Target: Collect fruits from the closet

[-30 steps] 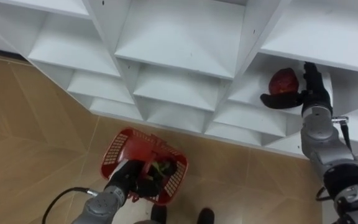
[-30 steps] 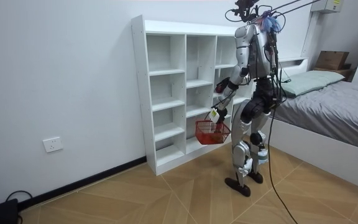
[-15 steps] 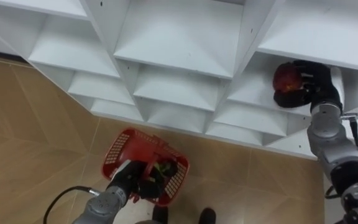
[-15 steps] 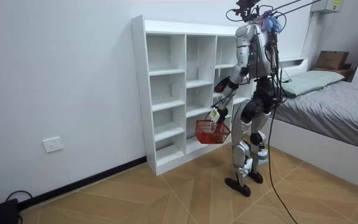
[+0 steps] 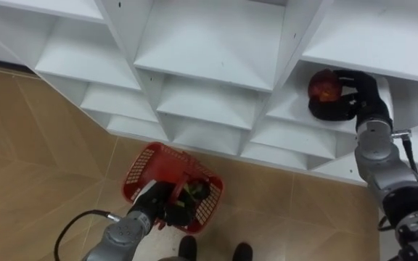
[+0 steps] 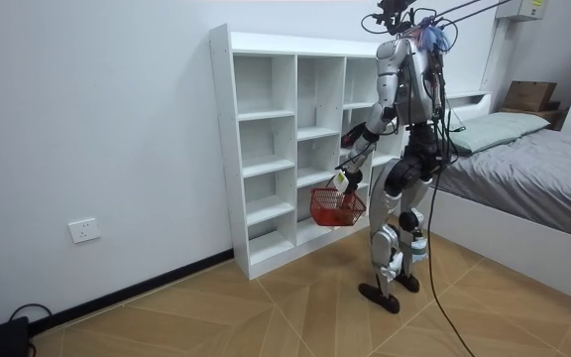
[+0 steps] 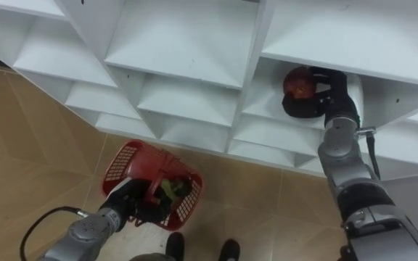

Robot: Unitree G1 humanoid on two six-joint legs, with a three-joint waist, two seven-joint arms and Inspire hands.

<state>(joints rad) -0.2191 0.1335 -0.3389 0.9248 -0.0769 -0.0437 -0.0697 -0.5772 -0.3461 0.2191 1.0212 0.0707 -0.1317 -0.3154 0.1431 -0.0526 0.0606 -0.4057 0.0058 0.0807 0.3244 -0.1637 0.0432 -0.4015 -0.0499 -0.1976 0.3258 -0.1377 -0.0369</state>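
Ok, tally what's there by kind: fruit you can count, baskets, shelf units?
Red fruit: 1, gripped in the right hand inside a shelf compartment.
Red basket: 1, held by the left hand; green and dark contents too unclear to count.
White shelf unit: 1.
Total: 3.

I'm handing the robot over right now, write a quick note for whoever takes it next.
Right hand: curled round the red fruit, inside a right-hand compartment of the white closet.
Left hand: holds the red basket by its handle, low before the closet.
Done: a greenish item lies in the basket; fruit gripped.
Left: bring the red fruit out and drop it in the basket.
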